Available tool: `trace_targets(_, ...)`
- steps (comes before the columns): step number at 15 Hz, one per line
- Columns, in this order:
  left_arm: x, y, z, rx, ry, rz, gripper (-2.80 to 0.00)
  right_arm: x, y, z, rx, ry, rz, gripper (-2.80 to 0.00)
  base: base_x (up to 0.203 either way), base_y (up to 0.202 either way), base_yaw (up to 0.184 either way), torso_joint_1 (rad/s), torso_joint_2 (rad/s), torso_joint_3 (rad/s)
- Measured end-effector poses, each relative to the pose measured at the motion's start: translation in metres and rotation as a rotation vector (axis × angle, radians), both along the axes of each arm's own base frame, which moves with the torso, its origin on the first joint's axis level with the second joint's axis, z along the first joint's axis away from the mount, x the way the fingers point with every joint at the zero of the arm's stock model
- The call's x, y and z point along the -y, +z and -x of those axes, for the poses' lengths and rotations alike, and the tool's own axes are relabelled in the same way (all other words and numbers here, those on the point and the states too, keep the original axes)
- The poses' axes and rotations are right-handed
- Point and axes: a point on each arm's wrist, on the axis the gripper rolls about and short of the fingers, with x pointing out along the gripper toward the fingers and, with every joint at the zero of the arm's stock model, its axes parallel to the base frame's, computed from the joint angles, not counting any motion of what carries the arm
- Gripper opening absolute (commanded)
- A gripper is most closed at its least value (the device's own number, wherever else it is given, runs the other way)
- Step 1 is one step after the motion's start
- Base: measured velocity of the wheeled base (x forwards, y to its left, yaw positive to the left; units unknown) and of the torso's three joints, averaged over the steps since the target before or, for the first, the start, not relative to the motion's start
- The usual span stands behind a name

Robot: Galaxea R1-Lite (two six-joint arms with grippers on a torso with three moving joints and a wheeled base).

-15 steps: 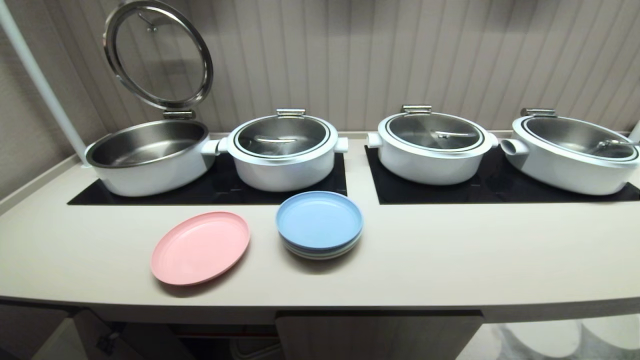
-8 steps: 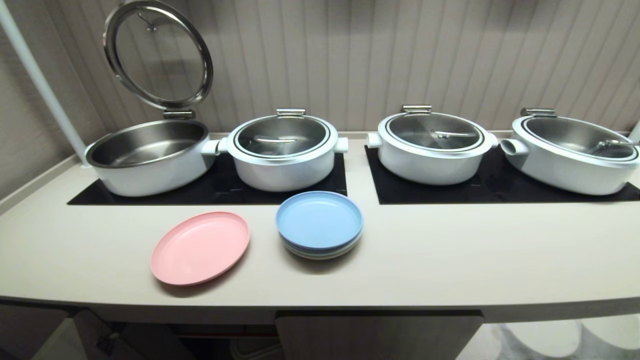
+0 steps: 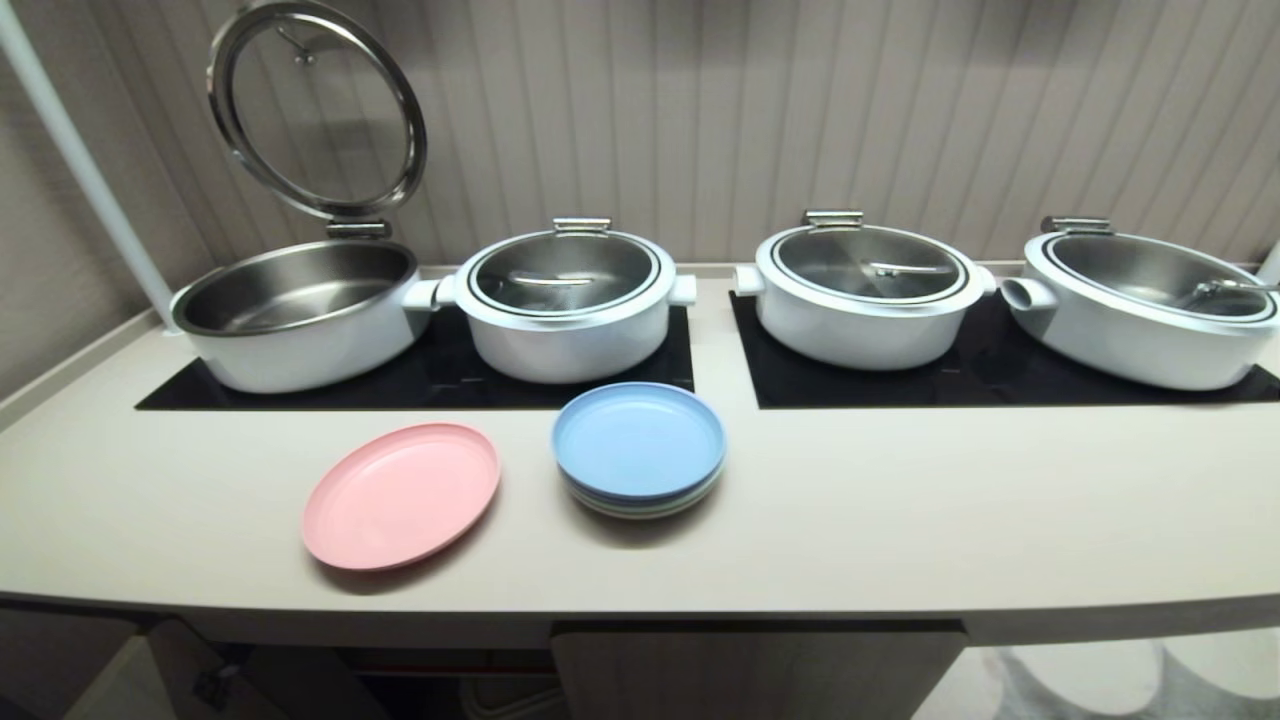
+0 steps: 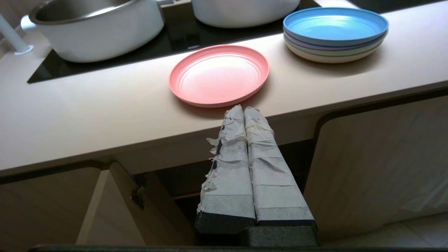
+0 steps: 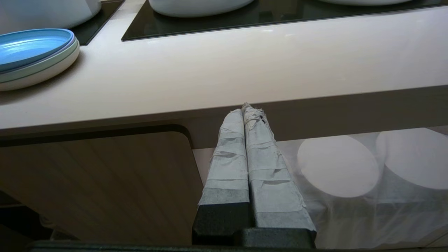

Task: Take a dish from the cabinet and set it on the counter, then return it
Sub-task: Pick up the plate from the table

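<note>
Hovering empty, left gripper (image 4: 244, 109) pressed closed before the dish (image 4: 219, 74).

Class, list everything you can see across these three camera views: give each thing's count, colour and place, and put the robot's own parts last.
pink plate: 1, pink, on the counter, left of the stack
plate stack: 1, blue on top, pastel below, mid-counter
counter: 1, cream-beige, across the head view
hob panels: 2, black, set into the counter
pots: 4, white with steel insides, on the hob panels; leftmost has its lid raised
cabinet: pale beige doors under the counter, left door open
white discs: 2, white, among white cloth in the recess below
left gripper: 1, taped white fingers shut, empty, in front of the counter edge near the pink plate
right gripper: 1, taped fingers shut, empty, below the counter edge
</note>
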Motion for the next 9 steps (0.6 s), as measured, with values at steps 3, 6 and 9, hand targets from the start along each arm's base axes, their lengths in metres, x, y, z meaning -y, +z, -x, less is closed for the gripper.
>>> trace_targets(3, 0.000, 0.021, -0.018, -0.100, 0.009, -0.001, -2.80, 0.000, 0.000, 0.000, 0.000, 0.000, 0.000, -2.80, 0.000, 0.000, 0.000, 0.000, 0.00, 0.000)
trace_targets(6, 0.000, 0.039, -0.044, -0.216, 0.020, 0.025, -2.80, 0.000, 0.000, 0.000, 0.000, 0.000, 0.000, -2.80, 0.000, 0.000, 0.000, 0.000, 0.00, 0.000)
trace_targets(9, 0.000, 0.061, -0.073, -0.356, 0.057, 0.088, -2.80, 0.000, 0.000, 0.000, 0.000, 0.000, 0.000, -2.80, 0.000, 0.000, 0.000, 0.000, 0.00, 0.000)
